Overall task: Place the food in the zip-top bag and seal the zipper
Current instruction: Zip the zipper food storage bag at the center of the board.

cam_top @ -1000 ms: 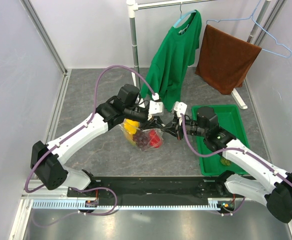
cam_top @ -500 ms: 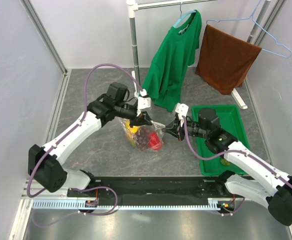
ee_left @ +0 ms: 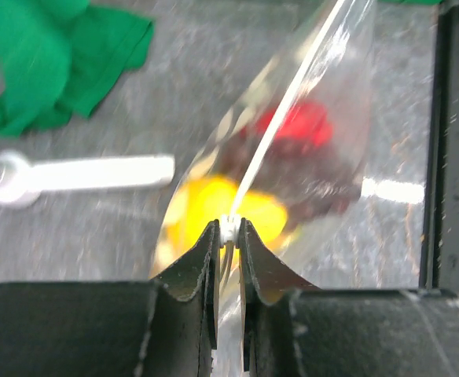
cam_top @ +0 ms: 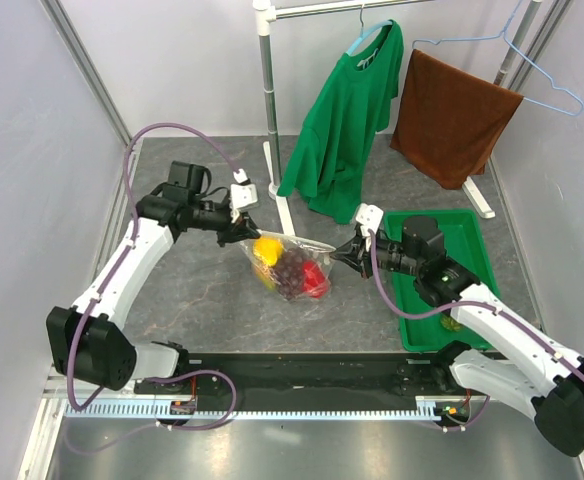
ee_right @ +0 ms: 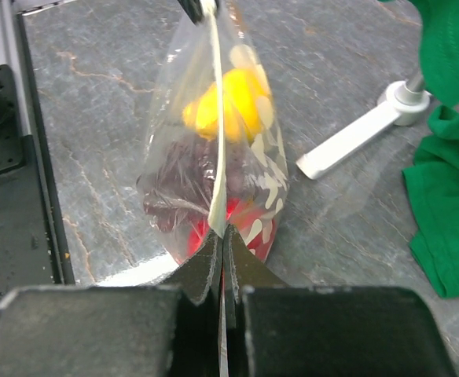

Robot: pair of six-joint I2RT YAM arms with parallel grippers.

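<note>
1. Contents. The red pepper (cam_top: pixel 315 281), the grape bunch (cam_top: pixel 291 268) and the mango (cam_top: pixel 267 247) are all inside the bag (ee_right: pixel 184 71), in that order from right to left. The bag hangs over the middle of the table (cam_top: pixel 202 300), well apart from every edge. Whether its bottom rests on the surface cannot be told.

2. Right gripper (cam_top: pixel 348 250). The jaws are fully closed and pinch the right end of the zipper (cam_top: pixel 297 240). This end is the fixed anchor.

3. Left gripper (cam_top: pixel 244 228). The jaws are nearly closed and clamp the strip at its left end. A second ago this gripper was close beside the right one. It has since travelled leftward along the whole strip, which now runs taut and straight between the two grippers.

4. Meaning. The sealing pass appears complete or nearly so. Full closure of the seam cannot be confirmed.

5. Background. The tray (cam_top: pixel 472 225) lies at the right edge. The shirt (cam_top: pixel 342 110) hangs at the far side.
</note>
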